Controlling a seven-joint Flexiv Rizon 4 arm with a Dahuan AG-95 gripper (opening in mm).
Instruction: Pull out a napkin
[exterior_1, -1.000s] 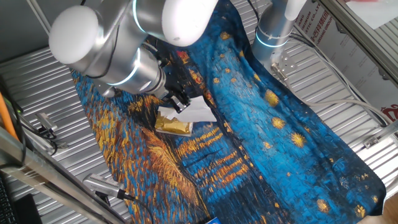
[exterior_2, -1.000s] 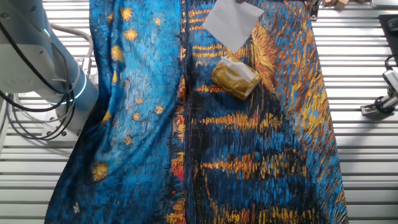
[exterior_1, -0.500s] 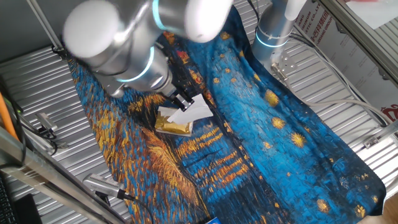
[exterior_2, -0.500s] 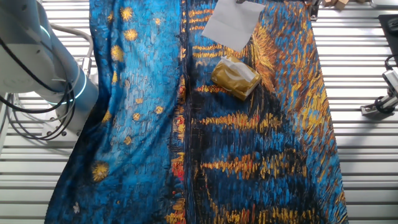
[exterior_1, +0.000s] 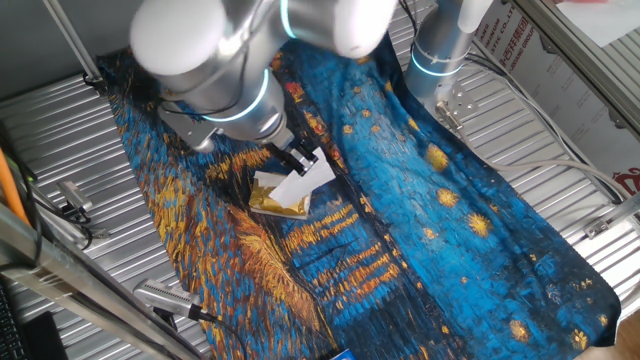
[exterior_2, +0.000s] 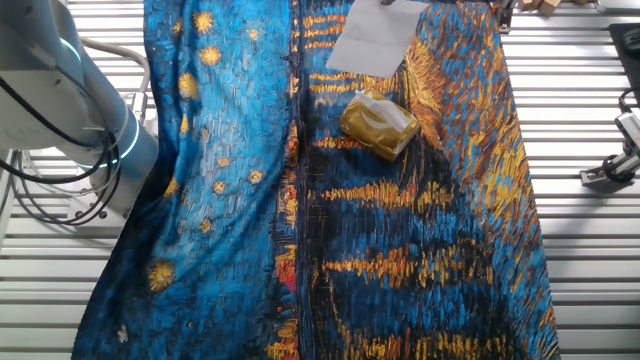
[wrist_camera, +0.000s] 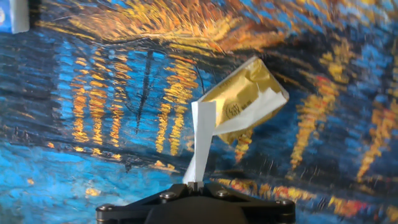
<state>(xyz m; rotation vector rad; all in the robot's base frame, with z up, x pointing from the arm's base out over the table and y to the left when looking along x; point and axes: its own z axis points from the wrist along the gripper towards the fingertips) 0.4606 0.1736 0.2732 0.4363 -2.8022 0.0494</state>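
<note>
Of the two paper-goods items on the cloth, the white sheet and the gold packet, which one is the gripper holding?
The white napkin: the gripper pinches its edge, and it hangs above the cloth. The gold packet lies free on it.

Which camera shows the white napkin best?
The hand view: the napkin runs as a folded strip from the tool to the gold packet. The other fixed view shows it as a flat sheet, top cut off; in one fixed view the arm hides part.
</note>
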